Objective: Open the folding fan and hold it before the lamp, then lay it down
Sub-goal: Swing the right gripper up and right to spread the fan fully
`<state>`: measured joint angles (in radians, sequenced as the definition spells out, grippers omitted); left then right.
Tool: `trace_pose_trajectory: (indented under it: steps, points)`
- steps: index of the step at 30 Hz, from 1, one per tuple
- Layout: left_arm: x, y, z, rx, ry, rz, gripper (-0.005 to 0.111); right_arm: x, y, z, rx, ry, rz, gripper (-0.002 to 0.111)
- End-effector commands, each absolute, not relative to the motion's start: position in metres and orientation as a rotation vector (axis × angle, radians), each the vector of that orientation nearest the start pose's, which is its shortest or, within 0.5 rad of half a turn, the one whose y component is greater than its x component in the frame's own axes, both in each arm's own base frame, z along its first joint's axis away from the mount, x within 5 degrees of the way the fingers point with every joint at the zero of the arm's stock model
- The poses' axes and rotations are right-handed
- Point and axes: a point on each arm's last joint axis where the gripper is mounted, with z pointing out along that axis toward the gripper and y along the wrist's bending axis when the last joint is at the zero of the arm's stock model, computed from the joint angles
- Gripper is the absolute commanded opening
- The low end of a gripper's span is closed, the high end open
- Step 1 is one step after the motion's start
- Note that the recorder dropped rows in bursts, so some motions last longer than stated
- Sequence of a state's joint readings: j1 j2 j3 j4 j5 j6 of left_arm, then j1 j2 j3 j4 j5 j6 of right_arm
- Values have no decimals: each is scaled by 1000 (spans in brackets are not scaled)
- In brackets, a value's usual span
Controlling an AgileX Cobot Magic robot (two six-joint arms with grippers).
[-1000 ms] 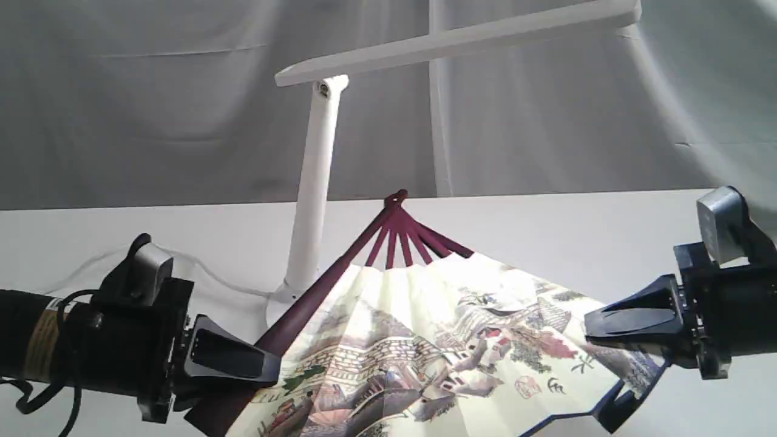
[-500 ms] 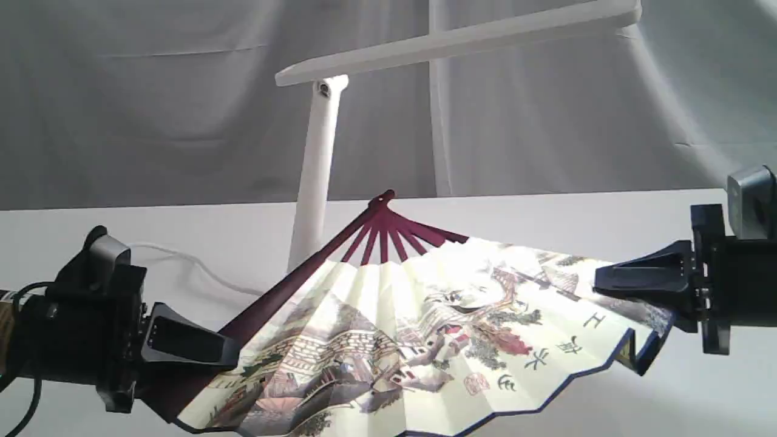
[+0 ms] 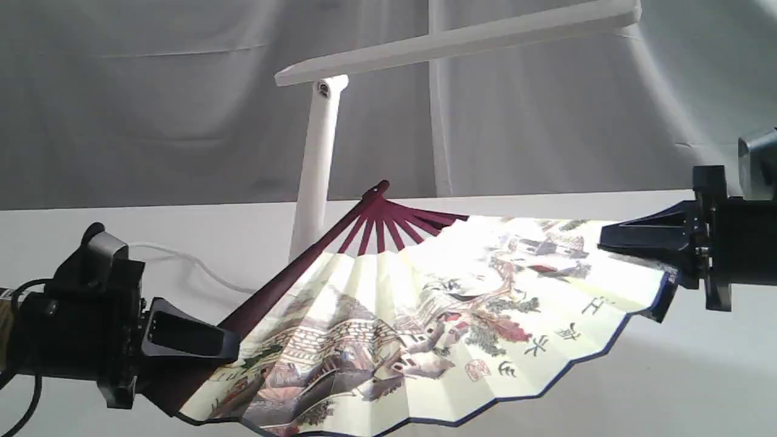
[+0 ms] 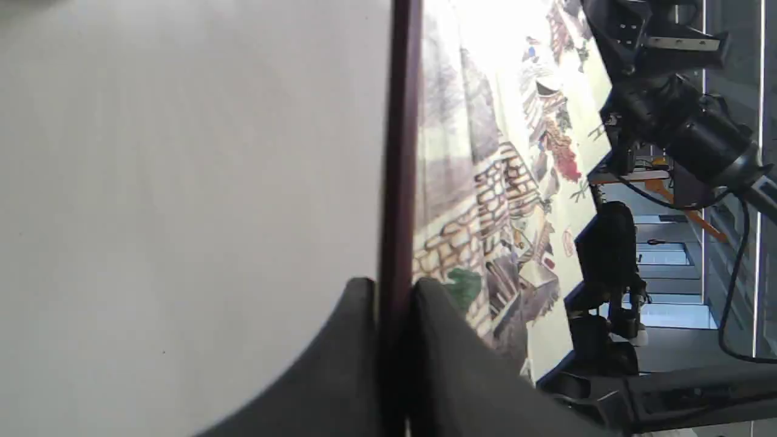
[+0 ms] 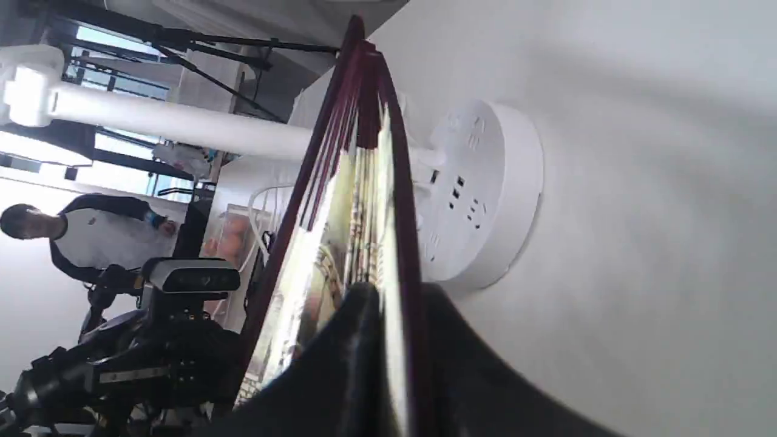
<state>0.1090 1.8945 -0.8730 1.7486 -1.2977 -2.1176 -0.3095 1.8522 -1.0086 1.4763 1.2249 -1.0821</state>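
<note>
The folding fan [image 3: 425, 309] is spread wide, its cream painted leaf facing the exterior camera and its maroon ribs meeting at the pivot [image 3: 381, 187] beside the lamp's stem. My left gripper [image 3: 227, 346] is shut on the left maroon guard stick [image 4: 397, 182]. At the other end my right gripper [image 3: 607, 240] is shut on the right guard [image 5: 408, 255]. Behind the fan stands the white lamp [image 3: 315, 176], its bar head [image 3: 461, 42] overhead. The lamp's round socketed base [image 5: 485, 194] shows in the right wrist view.
A white cord [image 3: 194, 264] trails across the white table [image 3: 607, 394] left of the lamp stem. A grey cloth backdrop [image 3: 152, 103] hangs behind. A person [image 5: 79, 233] and a camera on a stand [image 5: 191, 276] appear off the table.
Both grippers moved apart, the right one rising and going right, spreading the fan wider. The pivot shifted slightly left and up, and the leaf tilted flatter.
</note>
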Motion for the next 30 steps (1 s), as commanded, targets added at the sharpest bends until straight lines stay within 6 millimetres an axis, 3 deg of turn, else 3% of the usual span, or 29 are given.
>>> trace_pose_trajectory:
  steps: [1,8,17,30]
  points:
    - [308,-50,158,-85,2463,-1647,0,352,-33,207,208,2156,1324,0]
    - [305,-63,158,-34,2481,-1664,0,359,-40,207,302,2124,1248,0]
    - [305,-63,158,-34,2481,-1664,0,358,-77,213,480,1988,1225,0]
    - [305,-63,158,-34,2481,-1664,0,365,-85,220,508,1904,1204,0]
